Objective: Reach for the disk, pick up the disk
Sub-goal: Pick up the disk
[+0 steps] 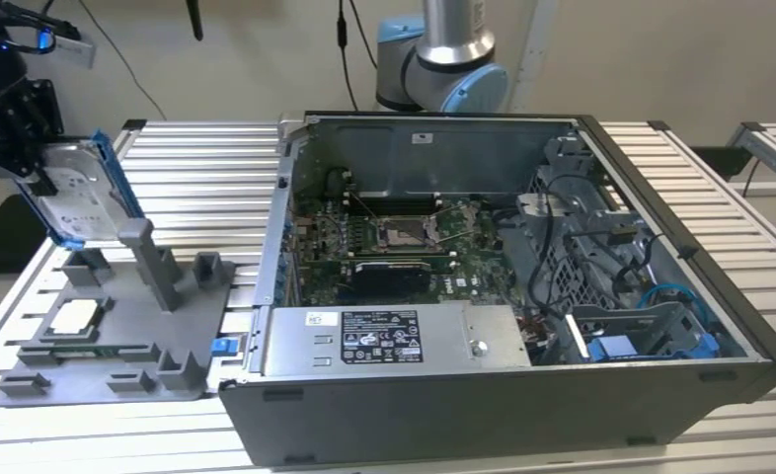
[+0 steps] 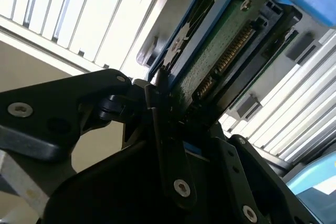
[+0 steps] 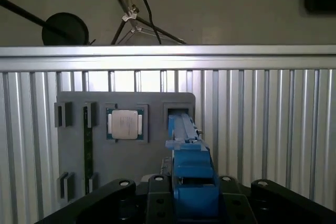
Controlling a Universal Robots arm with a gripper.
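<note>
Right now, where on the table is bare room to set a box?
Bare slats lie beyond the grey fixture, beside the computer case; more lie on the exterior view's right of the case. The fixture is crowded with posts and a chip; the case is full.

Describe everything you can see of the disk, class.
The disk is a flat silver metal hard drive with a white label on one face and a green circuit board with a row of connector pins on the other, seen in the second wrist view. Bright blue plastic rails frame its edges. It stands on edge, tilted, at the exterior view's left, over the grey fixture. The black gripper is shut on it at one end.
</note>
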